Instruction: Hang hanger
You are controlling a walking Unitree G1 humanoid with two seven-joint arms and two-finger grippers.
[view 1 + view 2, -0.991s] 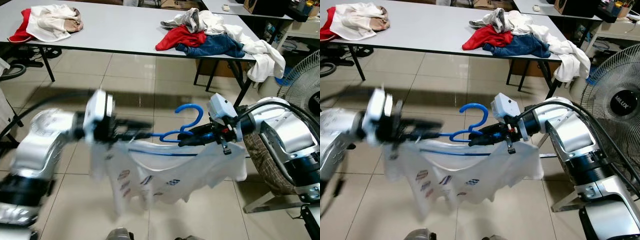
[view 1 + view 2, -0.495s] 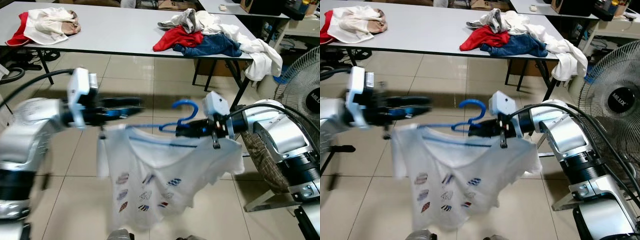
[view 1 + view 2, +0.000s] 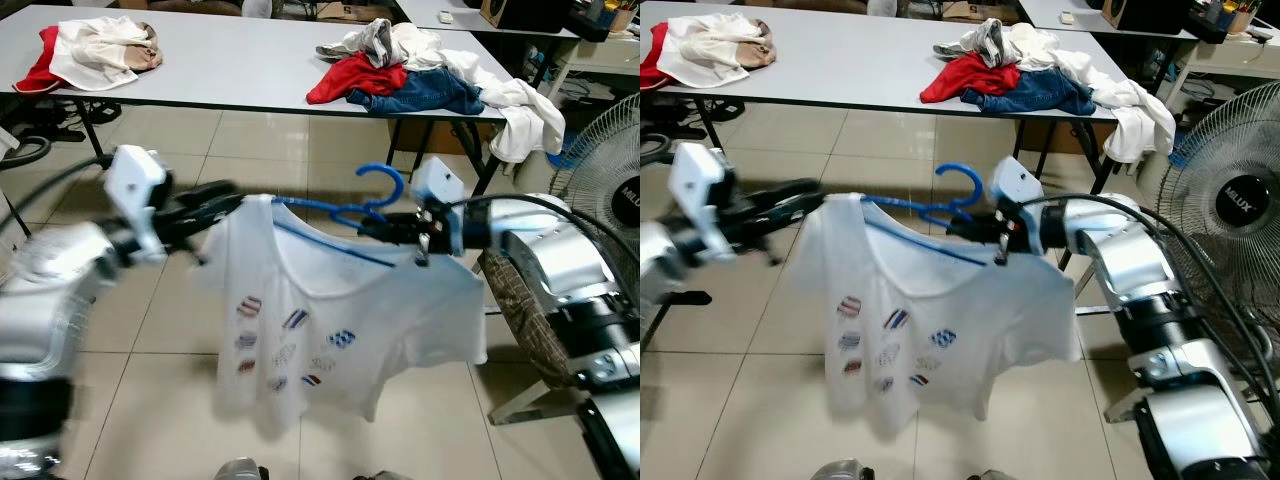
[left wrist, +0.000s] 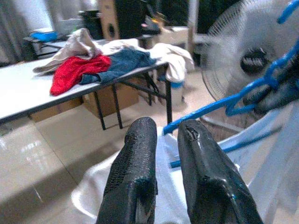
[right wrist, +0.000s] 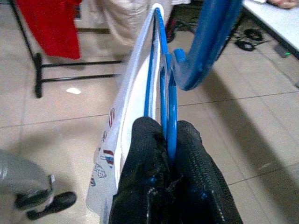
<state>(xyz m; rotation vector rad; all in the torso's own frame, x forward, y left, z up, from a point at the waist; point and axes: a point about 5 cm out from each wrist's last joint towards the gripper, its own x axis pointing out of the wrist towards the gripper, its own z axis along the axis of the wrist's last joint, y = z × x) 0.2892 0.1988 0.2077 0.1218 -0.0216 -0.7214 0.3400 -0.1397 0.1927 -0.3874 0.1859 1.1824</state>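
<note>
**Shirt on hanger carried between both arms, not yet hung**

The long grey desk (image 3: 230, 70) stood at the far side, bearing two heaps of clothes: a red and cream pile (image 3: 95, 45) at far left and a mixed pile (image 3: 420, 70) of red, blue and white garments at far right, some draping over the desk edge. These appeared to be stock awaiting the same treatment.

The white T-shirt (image 3: 330, 320), printed with small striped motifs, hung over the tiled floor (image 3: 260, 140) between the arms. It was kept spread, in my judgement, so that it would stay seated on the blue hanger (image 3: 345, 205).

The right pincer (image 5: 170, 140) was pressed together on the hanger's wire just below the hook, which stood upright and free, presumably ready to catch a rail. The left pincer (image 4: 161, 140) was nearly pressed together at the shirt's left shoulder, with cloth beneath the fingertips; whether it gripped cloth or hanger could not be told.

The fan (image 3: 1235, 190) at right carried a hub label, reading "MILUX".
</note>
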